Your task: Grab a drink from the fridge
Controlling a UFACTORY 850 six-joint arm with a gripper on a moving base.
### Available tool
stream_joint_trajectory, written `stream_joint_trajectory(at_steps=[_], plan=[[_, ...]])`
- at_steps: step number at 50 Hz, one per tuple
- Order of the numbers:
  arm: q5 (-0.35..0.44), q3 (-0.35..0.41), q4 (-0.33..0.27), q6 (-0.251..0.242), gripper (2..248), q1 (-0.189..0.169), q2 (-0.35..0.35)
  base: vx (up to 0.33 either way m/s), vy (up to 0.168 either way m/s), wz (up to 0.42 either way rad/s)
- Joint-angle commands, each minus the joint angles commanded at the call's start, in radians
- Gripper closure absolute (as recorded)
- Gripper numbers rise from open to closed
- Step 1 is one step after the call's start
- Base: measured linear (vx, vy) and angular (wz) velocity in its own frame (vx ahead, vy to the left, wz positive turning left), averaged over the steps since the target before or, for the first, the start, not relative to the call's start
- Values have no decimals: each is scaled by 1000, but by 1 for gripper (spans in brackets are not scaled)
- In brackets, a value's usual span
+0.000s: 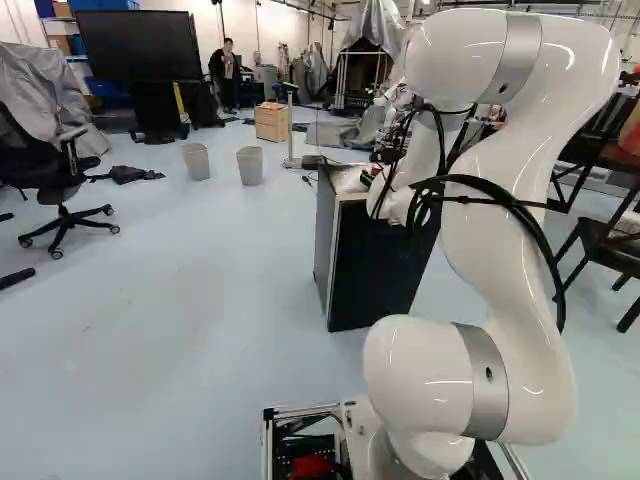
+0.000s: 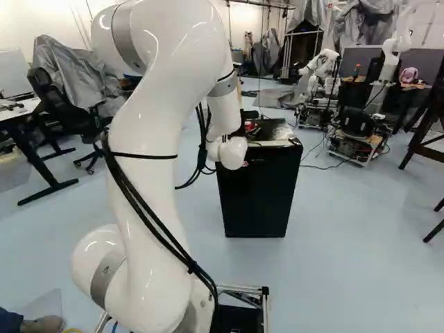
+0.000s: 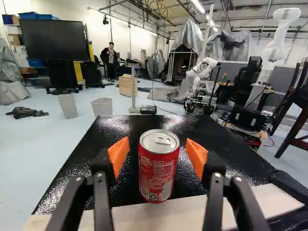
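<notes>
Lining up for the grasp, by the look of it. Have gripper (image 3: 158, 155) open, straddling red can (image 3: 158, 168), upright on top of black fridge (image 2: 258, 198). Next: close squarely on can, confirm grip, lift straight up before backing off.

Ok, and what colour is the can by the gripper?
The can is red with a silver lid, clearest in the wrist view.
</notes>
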Motion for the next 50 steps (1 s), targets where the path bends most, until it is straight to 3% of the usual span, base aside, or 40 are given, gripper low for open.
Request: stream_joint_trajectory(at_steps=[4, 5, 9, 10, 50], plan=[[0, 0, 0, 0, 76, 0, 0, 0, 0, 0], [0, 0, 0, 0, 114, 0, 0, 0, 0, 0], [0, 0, 0, 0, 114, 0, 0, 0, 0, 0], [0, 0, 0, 0, 149, 0, 0, 0, 0, 0], [0, 1, 0, 0, 152, 0, 53, 0, 0, 0]])
